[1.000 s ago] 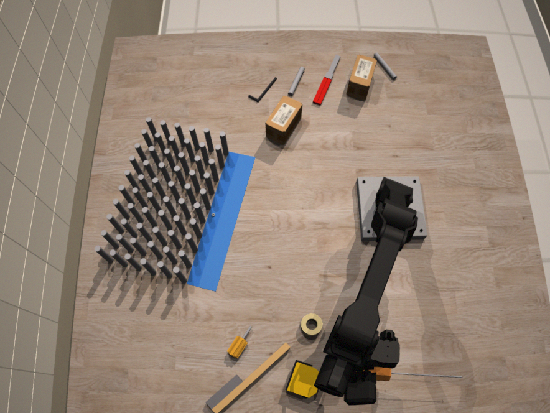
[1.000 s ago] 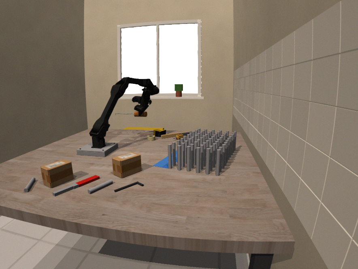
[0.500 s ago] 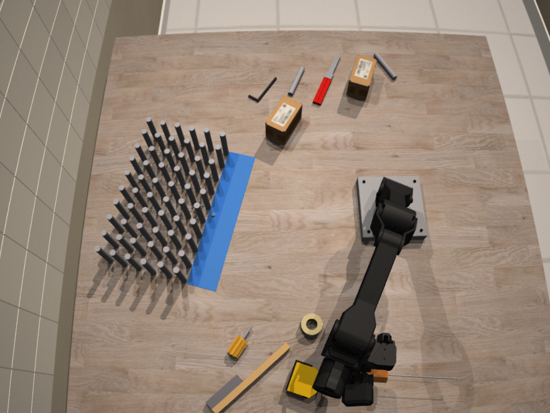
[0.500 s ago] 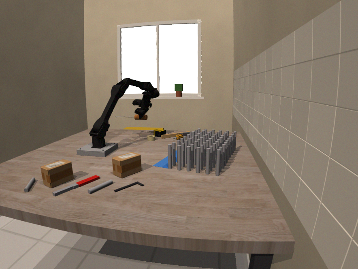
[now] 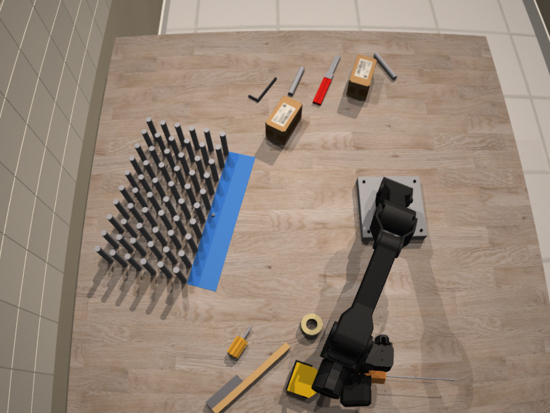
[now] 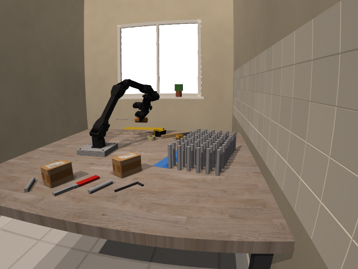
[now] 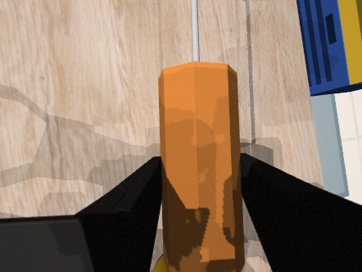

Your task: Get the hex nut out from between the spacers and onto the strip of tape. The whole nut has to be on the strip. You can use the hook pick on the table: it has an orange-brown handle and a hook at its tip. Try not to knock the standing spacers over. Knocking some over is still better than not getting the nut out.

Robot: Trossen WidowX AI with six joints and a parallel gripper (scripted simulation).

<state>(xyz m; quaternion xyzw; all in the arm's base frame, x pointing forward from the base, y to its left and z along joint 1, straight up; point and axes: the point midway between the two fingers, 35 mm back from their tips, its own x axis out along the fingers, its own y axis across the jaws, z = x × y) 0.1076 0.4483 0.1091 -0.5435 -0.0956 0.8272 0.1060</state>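
Note:
My gripper (image 7: 199,163) is shut on the orange-brown handle of the hook pick (image 7: 199,164). It holds the pick level, well above the table's near right corner (image 5: 377,377), with the thin shaft (image 5: 420,378) pointing right, away from the spacers; the pick also shows in the side view (image 6: 141,118). The small hex nut (image 5: 213,214) lies on the blue strip of tape (image 5: 222,219), close to its left edge, beside the field of standing dark spacers (image 5: 164,195). All the spacers that I see stand upright (image 6: 202,149).
Near the arm lie a yellow tape measure (image 5: 300,377), a roll of tape (image 5: 311,324), a wooden stick (image 5: 249,380) and a stubby yellow screwdriver (image 5: 237,346). At the far side lie two cardboard boxes (image 5: 283,119) (image 5: 361,75), a hex key (image 5: 262,95), a red-handled tool (image 5: 325,82) and two loose grey rods.

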